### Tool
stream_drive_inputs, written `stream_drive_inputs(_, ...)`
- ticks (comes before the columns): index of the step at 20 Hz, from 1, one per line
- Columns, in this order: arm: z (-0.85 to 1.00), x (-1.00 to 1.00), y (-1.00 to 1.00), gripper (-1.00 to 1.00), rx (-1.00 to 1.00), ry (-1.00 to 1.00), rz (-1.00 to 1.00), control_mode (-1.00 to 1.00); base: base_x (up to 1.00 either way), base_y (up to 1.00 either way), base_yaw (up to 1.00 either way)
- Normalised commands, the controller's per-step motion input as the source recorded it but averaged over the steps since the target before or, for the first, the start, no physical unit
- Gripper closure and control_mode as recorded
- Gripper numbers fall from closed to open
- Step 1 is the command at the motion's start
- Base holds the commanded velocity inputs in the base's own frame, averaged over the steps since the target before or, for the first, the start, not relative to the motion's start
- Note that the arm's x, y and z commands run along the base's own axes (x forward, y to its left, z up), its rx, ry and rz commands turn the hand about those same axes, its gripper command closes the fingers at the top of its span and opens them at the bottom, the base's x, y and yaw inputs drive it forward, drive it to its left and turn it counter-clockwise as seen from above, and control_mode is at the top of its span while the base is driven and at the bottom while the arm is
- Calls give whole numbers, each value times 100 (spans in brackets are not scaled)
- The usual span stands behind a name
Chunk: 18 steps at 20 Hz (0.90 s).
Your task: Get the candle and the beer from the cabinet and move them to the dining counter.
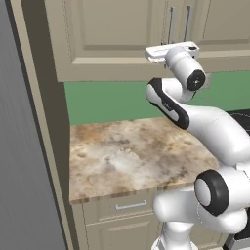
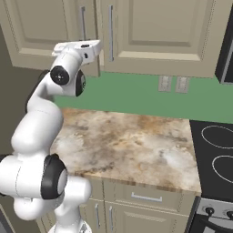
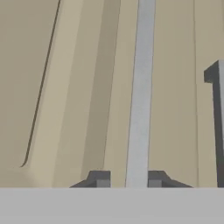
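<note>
The cabinet (image 1: 112, 34) (image 2: 159, 32) (image 3: 78, 87) is a beige wall unit with raised-panel doors, and the left door looks slightly open. My gripper (image 3: 129, 179) is raised against it, with the white hand (image 1: 172, 51) (image 2: 84, 49) at the bottom end of the left silver bar handle (image 3: 141, 87) (image 1: 171, 24) (image 2: 83, 20). The two dark fingertips (image 3: 101, 179) stand either side of that bar with a thin gap showing, so the gripper is narrowly open around it. A second handle (image 3: 218, 122) (image 1: 188, 22) (image 2: 110, 32) is just to the right. The candle, the beer and the dining counter are out of view.
Below the cabinet runs a marbled stone worktop (image 1: 132, 156) (image 2: 127, 145) against a green wall (image 2: 136, 93) with two outlets (image 2: 171, 84). A black stove top (image 2: 214, 154) lies to the right. A tall grey panel (image 1: 19, 146) stands at the left. Beige drawers (image 2: 145, 196) sit under the worktop.
</note>
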Motion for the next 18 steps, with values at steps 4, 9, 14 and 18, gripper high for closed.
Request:
stream_drive_inputs(4,0,-37,51,100,-4,0,5,-100,0,0,0)
stream_drive_inputs(9,0,-38,53,100,-4,0,7,-100,0,0,0)
stream_drive_inputs(14,0,-41,54,100,-4,0,9,-100,0,0,0)
stream_drive_inputs(18,0,-42,56,100,-4,0,10,-100,0,0,0)
